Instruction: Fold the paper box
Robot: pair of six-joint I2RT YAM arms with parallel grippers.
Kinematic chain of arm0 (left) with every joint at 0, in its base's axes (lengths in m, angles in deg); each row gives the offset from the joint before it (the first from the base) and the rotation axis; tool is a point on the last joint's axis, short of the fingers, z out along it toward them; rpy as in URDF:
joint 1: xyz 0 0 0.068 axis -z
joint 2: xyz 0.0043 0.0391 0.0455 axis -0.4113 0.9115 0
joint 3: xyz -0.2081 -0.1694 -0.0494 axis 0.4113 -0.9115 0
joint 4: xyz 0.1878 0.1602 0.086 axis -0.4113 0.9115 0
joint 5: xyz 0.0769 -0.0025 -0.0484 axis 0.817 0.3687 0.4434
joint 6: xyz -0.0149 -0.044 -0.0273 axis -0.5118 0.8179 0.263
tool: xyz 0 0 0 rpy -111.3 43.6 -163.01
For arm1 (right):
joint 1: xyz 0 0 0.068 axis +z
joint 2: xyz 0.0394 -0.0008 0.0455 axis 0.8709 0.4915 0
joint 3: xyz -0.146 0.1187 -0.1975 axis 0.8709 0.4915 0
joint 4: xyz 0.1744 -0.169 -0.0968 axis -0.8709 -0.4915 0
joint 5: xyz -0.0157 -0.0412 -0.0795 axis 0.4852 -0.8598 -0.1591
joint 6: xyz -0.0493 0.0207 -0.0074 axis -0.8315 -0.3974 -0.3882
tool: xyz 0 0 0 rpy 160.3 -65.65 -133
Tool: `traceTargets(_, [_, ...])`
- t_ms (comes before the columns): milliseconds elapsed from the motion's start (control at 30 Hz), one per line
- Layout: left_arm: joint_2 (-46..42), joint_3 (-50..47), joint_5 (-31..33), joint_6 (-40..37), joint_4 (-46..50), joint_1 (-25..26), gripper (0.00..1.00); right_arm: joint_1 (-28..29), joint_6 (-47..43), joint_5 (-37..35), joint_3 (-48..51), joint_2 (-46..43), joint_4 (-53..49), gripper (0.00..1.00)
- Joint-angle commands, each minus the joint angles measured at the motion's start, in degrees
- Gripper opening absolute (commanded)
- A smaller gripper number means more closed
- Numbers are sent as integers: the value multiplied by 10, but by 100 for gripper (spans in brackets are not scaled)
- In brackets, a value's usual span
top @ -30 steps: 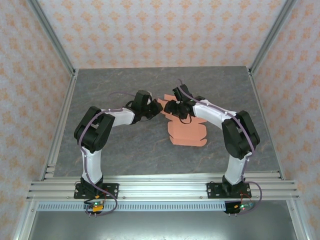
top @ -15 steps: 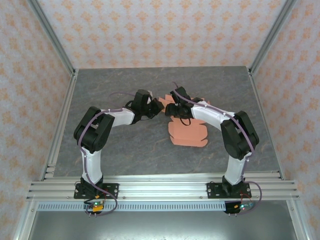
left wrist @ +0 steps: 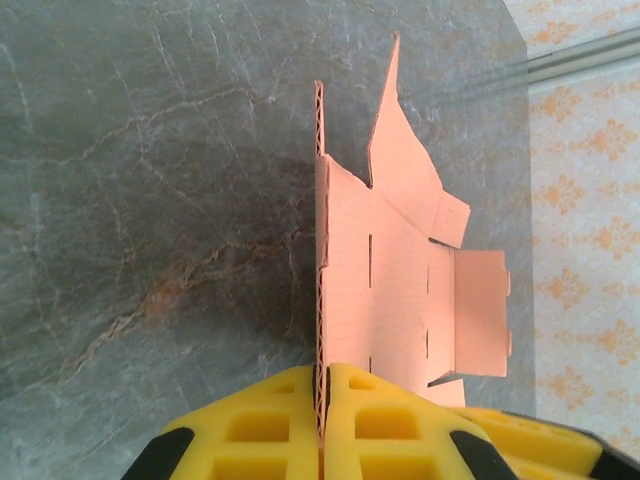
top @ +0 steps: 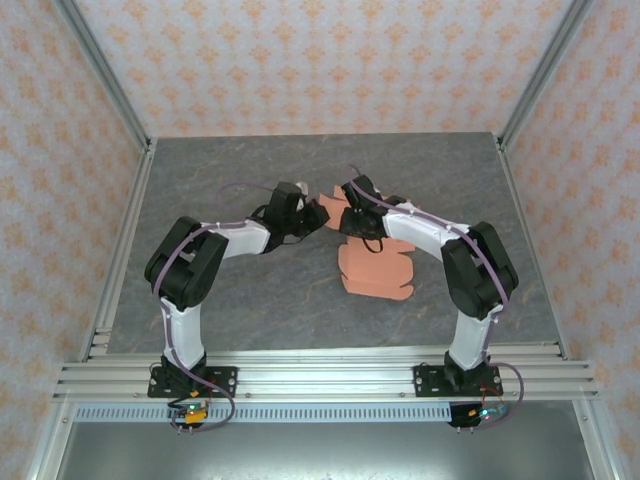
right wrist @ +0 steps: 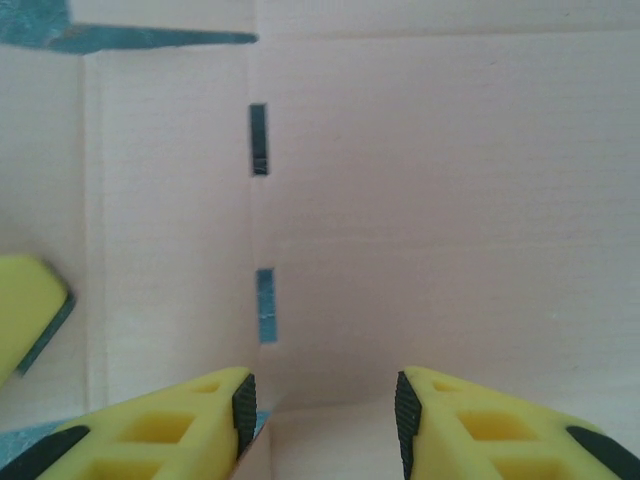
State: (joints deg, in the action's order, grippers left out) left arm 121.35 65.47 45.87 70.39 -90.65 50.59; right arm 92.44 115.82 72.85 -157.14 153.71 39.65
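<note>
Marbled tabletop (left wrist: 150,150) lies left of the left gripper (left wrist: 322,378), whose yellow fingers (left wrist: 265,420) are pinched tight on one edge of the paper box (left wrist: 400,270). That panel stands upright ahead of the gripper, and the rest of the salmon sheet spreads to its right, flaps beyond. The right gripper (right wrist: 320,400) hangs close over a flat panel of the sheet, jaws partly apart and gripping nothing, with two narrow slots (right wrist: 259,140) just ahead of its left finger.

1. Grey marble-patterned table top (top: 250,300), with aluminium rails (top: 121,250) along its sides
2. Salmon-orange die-cut cardboard paper box (top: 375,272) right of centre, near part flat on the table top, far part lifted
</note>
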Motion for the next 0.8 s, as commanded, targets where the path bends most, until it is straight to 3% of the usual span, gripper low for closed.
traceTargets(0, [-28, -20, 25, -22, -56, 6, 4, -14, 43, -19, 13, -18, -12, 44])
traceTargets(200, [-42, -36, 48, -31, -85, 18, 2, -15, 76, -49, 20, -11, -17, 45])
traceTargets(367, [-42, -49, 58, -32, -103, 21, 2, -19, 120, 1, 16, -42, -9, 53])
traceTargets(500, [-44, -59, 60, -15, -130, 25, 1, -22, 154, -33, -19, -60, -46, 59])
traceTargets(633, [-63, -63, 80, -44, -131, 40, 1, -42, 252, -42, -43, -78, -74, 66])
traceTargets(767, [-84, -73, 102, -88, -132, 56, 1, -73, 354, 31, -50, -85, -34, 79])
